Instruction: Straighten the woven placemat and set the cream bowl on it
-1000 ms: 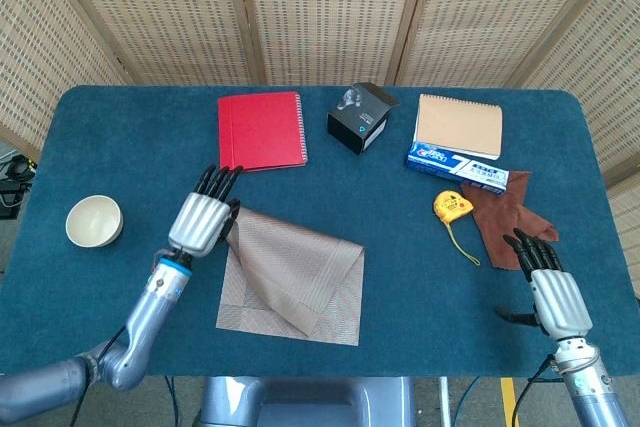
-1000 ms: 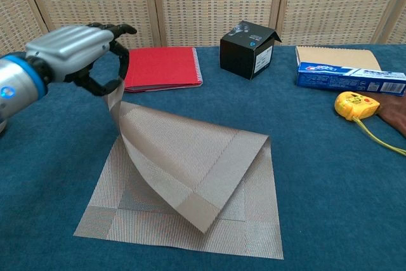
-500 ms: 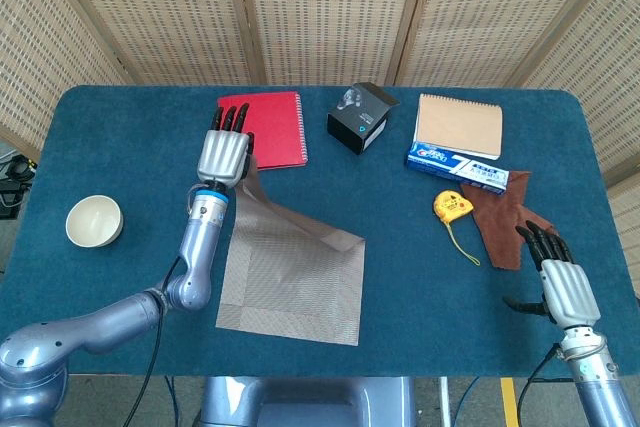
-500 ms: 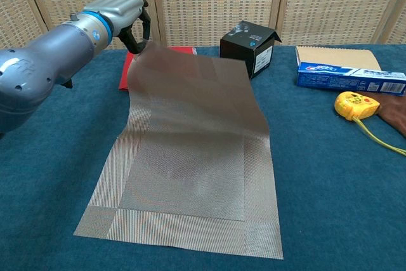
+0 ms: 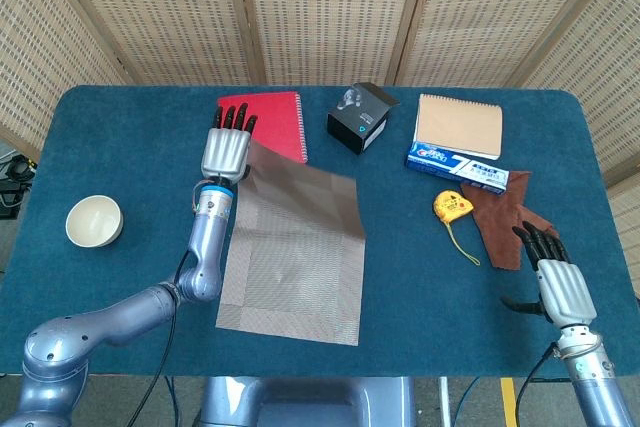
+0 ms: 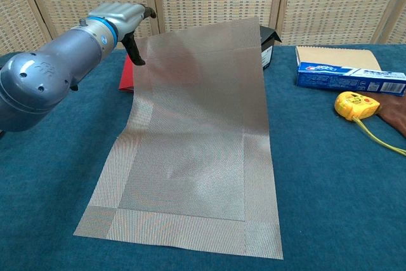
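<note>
**Clerk:** While the far edge is off the tabletop (image 5: 120, 147), enter item one: woven placemat (image 5: 292, 252), near edge flat, far edge raised and let go at its left corner by the left hand (image 5: 226, 150).

**Checker:** Risk against that entry?

**Clerk:** No corner is held any more. I judge the free far corner, on the black box (image 5: 358, 118) side of the placemat, may sag or curl under as the sheet comes down, leaving a fold again. Already released, it could also settle skewed.

**Checker:** Neighbours?

**Clerk:** Red notebook (image 5: 268, 127) lies just beyond the placemat, partly under the raised edge. The sheet may end draped over it rather than flat.

**Checker:** Item two?

**Clerk:** Cream bowl (image 5: 94, 221), well apart from the placemat on its left, upright, untouched. Laid crooked, the placemat would give it a poor seat.

**Checker:** Other hand?

**Clerk:** Right hand (image 5: 558, 285), far off on the placemat's right, near the brown leather piece (image 5: 508, 222); fingers extended and apart, holding nothing.
</note>
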`<state>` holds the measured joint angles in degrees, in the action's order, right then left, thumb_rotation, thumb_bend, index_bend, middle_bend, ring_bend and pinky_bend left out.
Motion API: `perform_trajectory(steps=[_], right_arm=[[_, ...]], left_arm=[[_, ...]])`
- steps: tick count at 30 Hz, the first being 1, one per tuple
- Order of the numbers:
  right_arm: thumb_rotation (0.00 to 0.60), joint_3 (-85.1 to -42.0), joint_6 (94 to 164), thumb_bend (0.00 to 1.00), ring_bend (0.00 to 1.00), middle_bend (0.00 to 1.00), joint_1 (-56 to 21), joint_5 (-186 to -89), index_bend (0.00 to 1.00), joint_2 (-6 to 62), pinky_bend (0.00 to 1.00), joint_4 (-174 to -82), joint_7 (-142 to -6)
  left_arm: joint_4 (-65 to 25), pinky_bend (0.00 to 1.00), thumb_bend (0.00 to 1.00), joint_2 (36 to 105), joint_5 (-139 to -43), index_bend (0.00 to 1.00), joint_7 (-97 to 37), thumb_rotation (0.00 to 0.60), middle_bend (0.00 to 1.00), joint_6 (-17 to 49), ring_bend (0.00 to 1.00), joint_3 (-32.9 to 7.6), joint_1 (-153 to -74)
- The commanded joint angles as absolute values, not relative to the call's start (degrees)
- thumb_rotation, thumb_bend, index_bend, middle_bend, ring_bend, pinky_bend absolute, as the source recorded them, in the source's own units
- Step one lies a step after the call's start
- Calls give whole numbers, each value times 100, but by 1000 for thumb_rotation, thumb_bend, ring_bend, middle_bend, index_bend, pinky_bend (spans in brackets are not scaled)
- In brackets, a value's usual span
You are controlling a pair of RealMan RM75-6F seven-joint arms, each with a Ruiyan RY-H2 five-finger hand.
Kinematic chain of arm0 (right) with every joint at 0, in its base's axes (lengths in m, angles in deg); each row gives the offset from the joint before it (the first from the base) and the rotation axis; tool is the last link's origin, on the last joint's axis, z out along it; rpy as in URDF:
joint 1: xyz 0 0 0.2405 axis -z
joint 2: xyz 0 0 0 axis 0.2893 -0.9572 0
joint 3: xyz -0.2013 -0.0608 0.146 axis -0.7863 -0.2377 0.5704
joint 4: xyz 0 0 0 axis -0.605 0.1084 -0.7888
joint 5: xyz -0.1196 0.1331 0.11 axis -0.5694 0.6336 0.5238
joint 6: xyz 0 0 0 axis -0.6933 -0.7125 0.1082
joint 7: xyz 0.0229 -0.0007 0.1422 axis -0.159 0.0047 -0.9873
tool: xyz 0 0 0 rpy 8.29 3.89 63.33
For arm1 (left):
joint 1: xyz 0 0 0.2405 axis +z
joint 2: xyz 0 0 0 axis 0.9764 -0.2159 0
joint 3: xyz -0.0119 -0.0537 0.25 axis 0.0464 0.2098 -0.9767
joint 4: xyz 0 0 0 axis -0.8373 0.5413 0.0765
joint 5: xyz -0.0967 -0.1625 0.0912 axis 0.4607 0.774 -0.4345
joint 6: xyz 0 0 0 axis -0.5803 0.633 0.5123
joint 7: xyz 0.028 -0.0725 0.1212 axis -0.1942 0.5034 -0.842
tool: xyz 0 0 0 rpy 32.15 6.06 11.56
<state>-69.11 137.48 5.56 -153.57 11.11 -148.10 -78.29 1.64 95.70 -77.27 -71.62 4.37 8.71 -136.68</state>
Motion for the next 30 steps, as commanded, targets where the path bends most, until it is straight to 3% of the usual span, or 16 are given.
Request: perform_trajectory(steps=[1, 11, 20, 30], right_arm=[[600, -6928, 13758, 81, 0, 0, 560, -15384, 73, 1125, 0, -14823, -7796], [600, -6996, 13740, 80, 0, 0, 552, -15470, 73, 1176, 0, -14842, -7693], [600, -7173, 13876, 79, 0, 0, 583, -15742, 75, 1433, 0, -14786, -7119], [600, -7310, 13937, 80, 0, 0, 604, -15926, 77, 1687, 0, -14686, -6671]], left_arm=[[-61, 0, 141, 9386, -7854, 4, -6950, 600, 0, 571, 0, 743, -13505], [-1585, 0, 143, 8508, -8099, 28, -6464, 600, 0, 1190, 0, 311, -12674], [-3940, 0, 145, 6767, -9611, 60, -5795, 600, 0, 2980, 0, -1027, -10826], [-4666, 0, 146, 5866, -10292, 60, -5198, 600, 0, 3837, 0, -1918, -9634]])
